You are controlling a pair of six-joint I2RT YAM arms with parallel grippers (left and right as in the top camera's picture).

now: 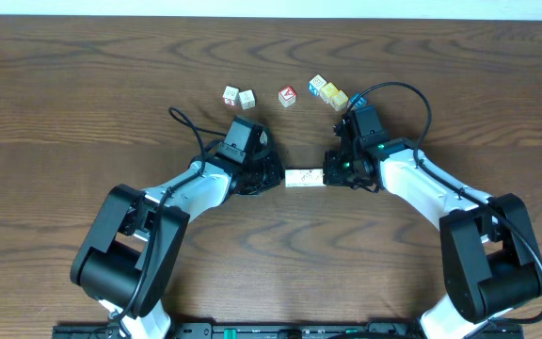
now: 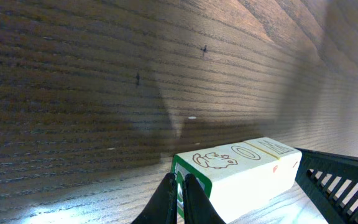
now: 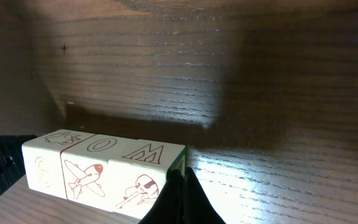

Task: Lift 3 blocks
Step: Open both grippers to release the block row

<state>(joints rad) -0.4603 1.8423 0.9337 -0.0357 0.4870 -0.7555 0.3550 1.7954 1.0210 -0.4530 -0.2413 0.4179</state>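
Blocks (image 1: 304,178): 3 cream cubes end to end in one row, approx centre of table (image 1: 64,85), row running 9 to 3 o'clock in overhead view. L gripper (image 2: 180,186) at row's 9 o'clock end, fingers pressed together, tips against the green-edged end face. R gripper (image 3: 180,182) at 3 o'clock end, fingers likewise pressed together, tips touching that end. Neither pinched a block; row sat between the two closed tips, touched at both ends. Couldn't tell whether row rested on the wood or hung clear; dark shadow lay behind it in both wrist views. Top faces showed an animal outline, O, M; side faces had plane drawings in red-brown. Other cubes lay loose toward 12 o'clock of row, well apart from it: pale pair (image 1: 239,97) at 11, red-faced cube (image 1: 288,96) at 12, blue/yellow group of four at 1, near R arm.
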